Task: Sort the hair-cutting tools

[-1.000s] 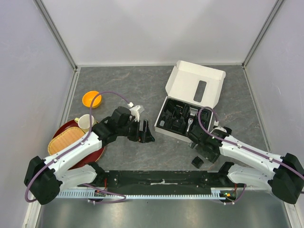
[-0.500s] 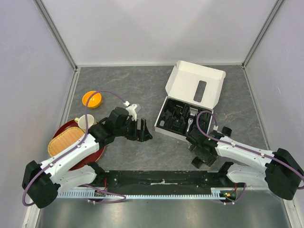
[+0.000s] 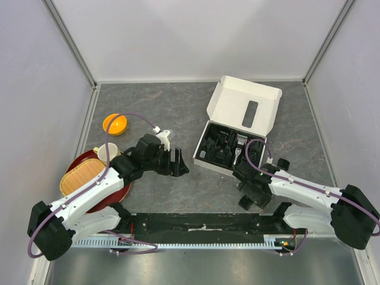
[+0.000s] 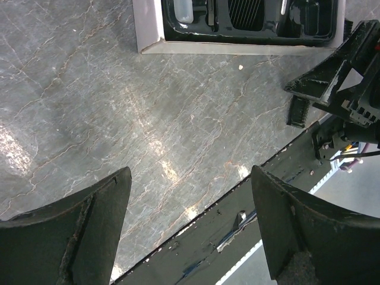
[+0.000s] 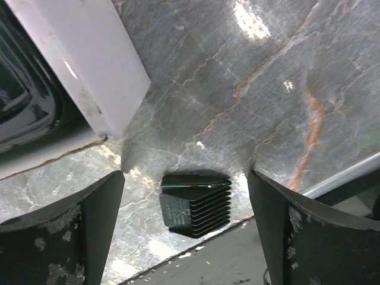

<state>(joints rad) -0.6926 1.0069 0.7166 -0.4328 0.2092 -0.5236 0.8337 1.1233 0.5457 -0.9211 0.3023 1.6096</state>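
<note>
Boxes first, from the overhead camera: a white cardboard box [image 3: 265,116] sits toward the back right of the table with its lid flipped up. Its black tray [image 3: 205,155] holds a crowd of black pieces [image 3: 217,142], too dark to tell apart. Well to the left is an orange bowl [image 3: 114,124]. Nearer the front left, a red plate [image 3: 119,193] carries a woven basket [image 3: 83,177] and a pale cup [image 3: 107,153]. The left gripper [image 3: 179,161] hovers over bare table between the plate and the box. The right gripper [image 3: 252,189] hangs just in front of the box, above a small black guard comb [image 3: 245,203] lying near the table's front edge.

Left wrist camera: the left gripper [image 4: 190,178] has its fingers [image 4: 77,231] spread wide, with only grey table between them and nothing held. The box [image 4: 148,41] and tray [image 4: 255,32] show at the top edge, and the guard comb [image 4: 297,111] lies off to the right under the right gripper [image 4: 335,74].

Right wrist camera: the right gripper [image 5: 184,178] is spread wide, its fingers [image 5: 314,237] either side of the guard comb [image 5: 195,205]. The comb lies flat on the table, teeth toward the camera, touching neither finger. The box wall [image 5: 89,65] stands just behind it, with the tray [image 5: 24,95] at the left edge.
</note>
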